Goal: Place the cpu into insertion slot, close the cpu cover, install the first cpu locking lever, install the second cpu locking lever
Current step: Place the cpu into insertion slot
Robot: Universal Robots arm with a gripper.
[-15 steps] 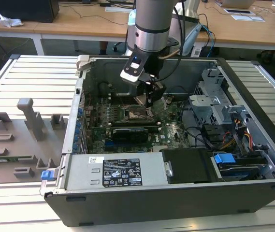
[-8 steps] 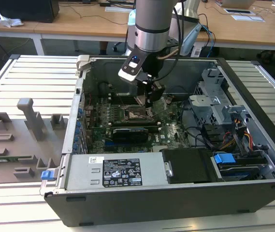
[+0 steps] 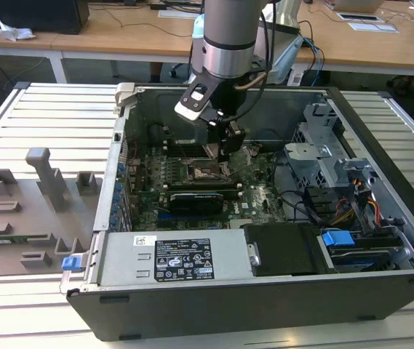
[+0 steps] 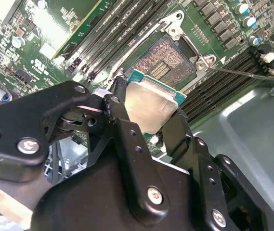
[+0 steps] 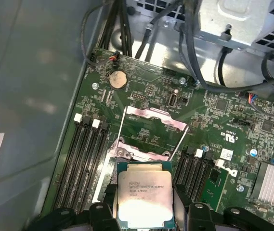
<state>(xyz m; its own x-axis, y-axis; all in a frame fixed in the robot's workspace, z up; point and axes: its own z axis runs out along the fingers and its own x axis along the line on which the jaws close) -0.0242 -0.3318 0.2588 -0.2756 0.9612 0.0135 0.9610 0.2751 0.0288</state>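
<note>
Your gripper (image 3: 228, 151) hung inside the computer case (image 3: 265, 302), fingers (image 4: 121, 122) pinched the cpu (image 4: 152, 108) by opposite edges, cpu held close above the uncovered insertion slot (image 4: 168, 57), unseated, cpu cover (image 5: 151, 120) stood raised.

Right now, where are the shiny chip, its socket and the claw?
cpu (image 5: 145, 196), first wrist view, middle of its silvery top.
insertion slot (image 4: 164, 58), second wrist view, its open contact field.
claw (image 3: 228, 153), exterior view, between its fingertips.

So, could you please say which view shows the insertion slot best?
The second wrist view: the insertion slot lies open, its contacts bare. The exterior view shows it as a small dark square; in the first wrist view the held cpu covers most of it.
</note>
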